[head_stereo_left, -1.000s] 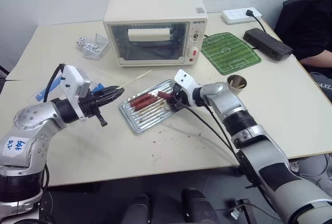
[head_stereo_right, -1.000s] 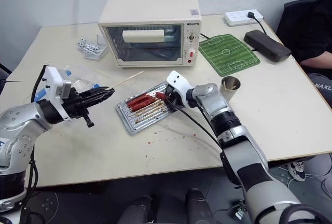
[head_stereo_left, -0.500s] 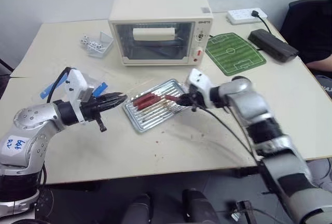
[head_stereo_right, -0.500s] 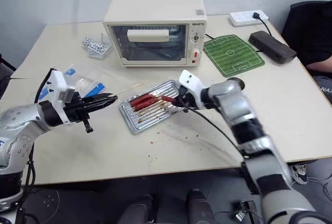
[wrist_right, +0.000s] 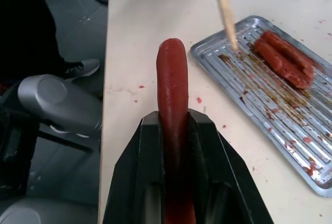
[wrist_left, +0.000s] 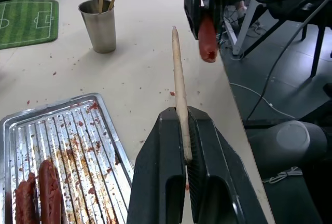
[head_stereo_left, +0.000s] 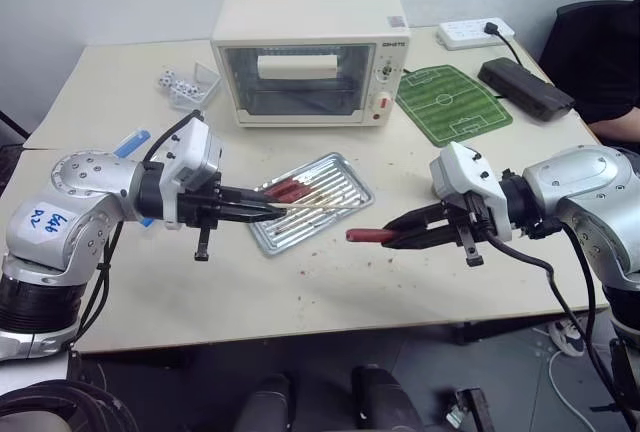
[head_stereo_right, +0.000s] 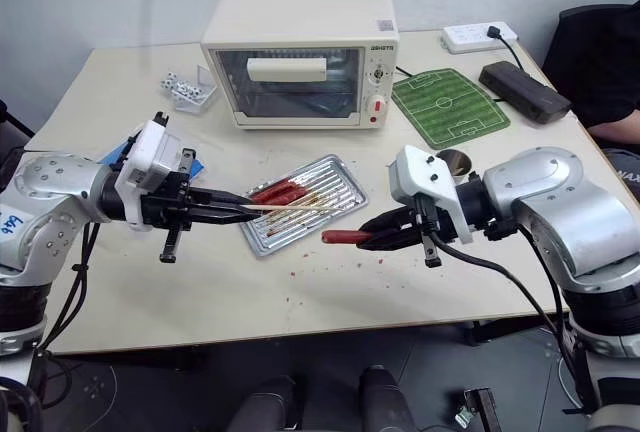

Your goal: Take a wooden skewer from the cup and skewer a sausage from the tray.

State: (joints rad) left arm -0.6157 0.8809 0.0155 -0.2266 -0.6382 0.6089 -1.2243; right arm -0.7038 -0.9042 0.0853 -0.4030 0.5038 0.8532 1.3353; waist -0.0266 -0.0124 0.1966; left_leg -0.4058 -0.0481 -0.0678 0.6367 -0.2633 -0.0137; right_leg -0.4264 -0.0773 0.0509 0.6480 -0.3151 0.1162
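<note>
Your left gripper is clamped on the skewer, its point aimed right at the sausage your right gripper pinches, facing tips ready, near the tray.

1. The rear of the sausage is buried between the right gripper fingers
2. The wooden skewer has its butt end hidden inside the left gripper
3. A person at the far right is cut by the picture's edge
4. The small things in the clear box at the far left are too small to tell
</note>
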